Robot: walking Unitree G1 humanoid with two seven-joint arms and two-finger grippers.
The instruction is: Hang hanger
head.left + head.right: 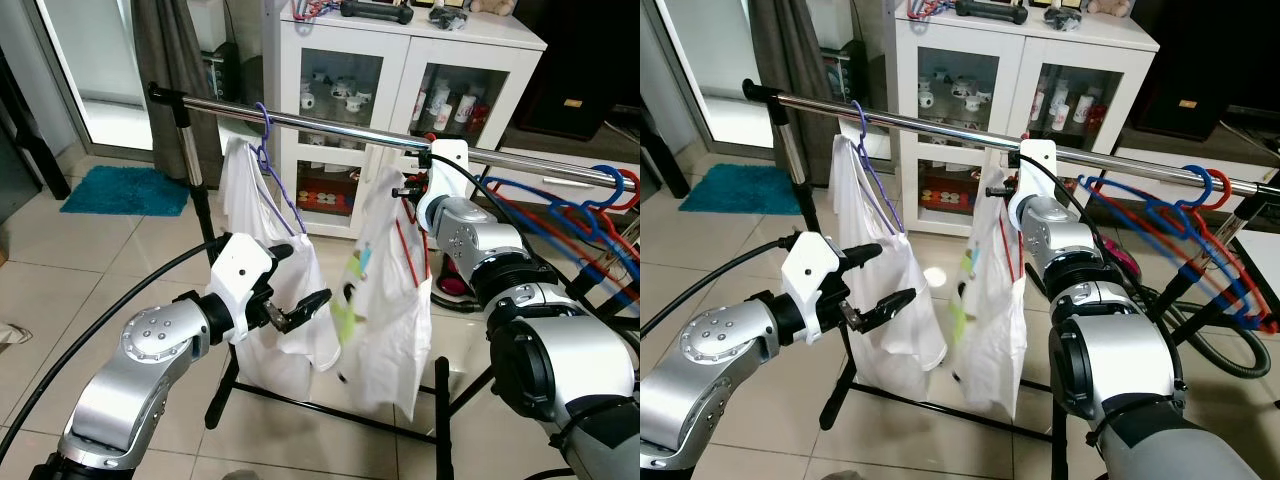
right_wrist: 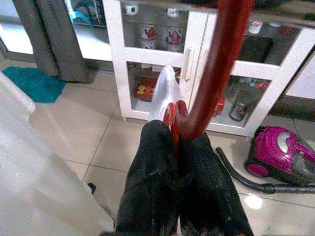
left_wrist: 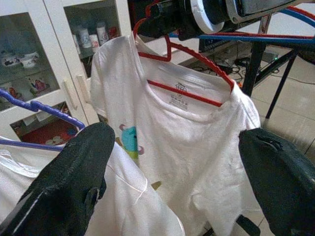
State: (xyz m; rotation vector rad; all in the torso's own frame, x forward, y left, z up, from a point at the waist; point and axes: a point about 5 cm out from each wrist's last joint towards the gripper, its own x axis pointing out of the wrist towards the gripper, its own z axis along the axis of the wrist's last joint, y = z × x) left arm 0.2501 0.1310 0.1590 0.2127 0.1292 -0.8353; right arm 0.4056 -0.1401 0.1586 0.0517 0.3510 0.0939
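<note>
A: Where's your hanger?

B: Your right gripper [image 2: 178, 147] is clenched on the neck of the red wire hanger [image 3: 189, 73] carrying the white printed T-shirt [image 1: 385, 300]. You hold it up at the chrome clothes rail [image 1: 330, 125], hook end at rail level, so the hook can go over. Whether the hook already sits on the rail, you can't tell; the wrist blocks it.

A: Why grip at the neck?

B: Judgement: it keeps the hook free and the shirt hanging straight below.

A: Left side?

B: Your left gripper [image 1: 300, 300] is released, fingers spread, low in front of the second white shirt [image 1: 890, 300] on the purple hanger [image 1: 275, 170]. It touches nothing as far as you can see. Probably standing by.

A: Anything in the way?

B: The purple hanger is already on the rail to your left of the red one, shirts nearly brushing. Blue and red empty hangers [image 1: 1180, 220] crowd the rail's right end. Behind stands a white glass-door cabinet [image 1: 400, 70]; a magenta vacuum cleaner [image 2: 280, 157] lies on the tiled floor [image 1: 90, 250]. Slot between looks free.
</note>
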